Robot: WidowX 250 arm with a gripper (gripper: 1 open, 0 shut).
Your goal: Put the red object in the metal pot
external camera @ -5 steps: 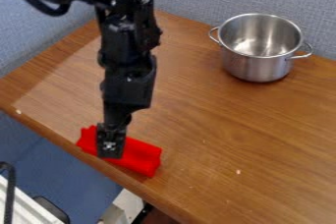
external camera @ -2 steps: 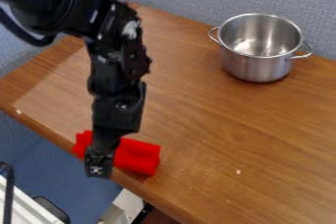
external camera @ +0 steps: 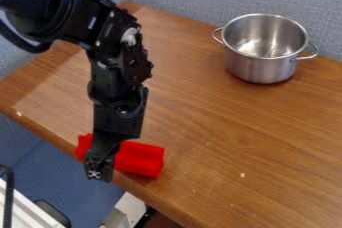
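While one pincer (external camera: 100,162) gapes, one red object (external camera: 138,158) lies.

Left part of the red object (external camera: 138,159) hidden behind the gripper (external camera: 99,165), jaw gap too dark to read, arm's upper end cut off at the frame top

I am looking at the red object (external camera: 136,159), a bright red elongated block lying flat near the front edge of the table, its left part hidden behind my arm. The metal pot (external camera: 263,46) is standing upright well apart from it, toward the far right corner: shiny steel, straight-sided, open-topped and holding nothing, with small handles showing at its sides
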